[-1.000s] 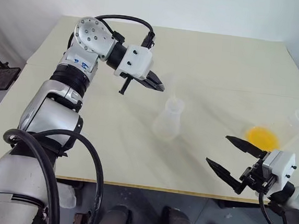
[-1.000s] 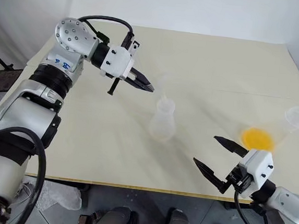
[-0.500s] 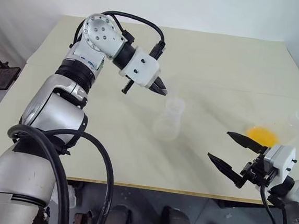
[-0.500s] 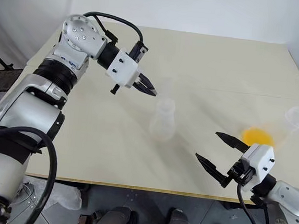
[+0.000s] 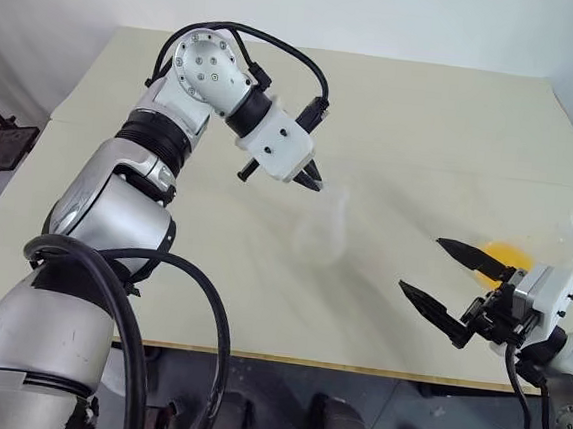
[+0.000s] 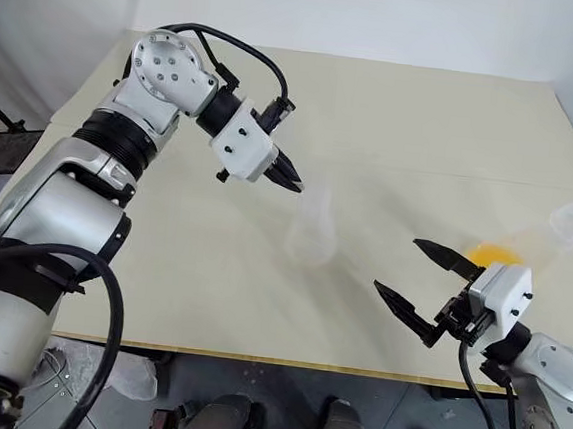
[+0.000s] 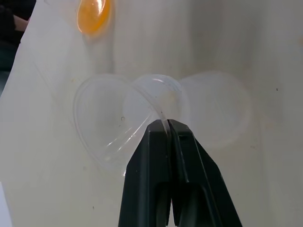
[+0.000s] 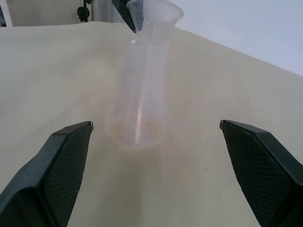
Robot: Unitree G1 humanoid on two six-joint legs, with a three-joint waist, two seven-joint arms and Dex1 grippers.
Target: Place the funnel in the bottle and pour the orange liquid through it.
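The clear bottle (image 5: 322, 240) stands upright in the middle of the cream table (image 5: 426, 116). My left gripper (image 5: 316, 185) is shut on the rim of the small transparent funnel (image 7: 113, 127). It holds the funnel (image 8: 158, 14) tilted at the top of the bottle's (image 8: 139, 94) neck. Whether the spout is inside the neck I cannot tell. The orange liquid (image 6: 489, 254) forms a shallow pool at the right, partly behind a finger of my right gripper (image 5: 421, 263). That gripper hovers open and empty near the table's front right, pointing at the bottle.
A clear cup's rim (image 6: 572, 224) shows at the far right, just beyond the orange pool, close to the table's right edge. The table's front edge (image 5: 304, 359) runs just below my right gripper.
My left gripper has rolled and edged right and down to the bottle's neck, with the funnel in it. The right gripper has stayed open where it was.
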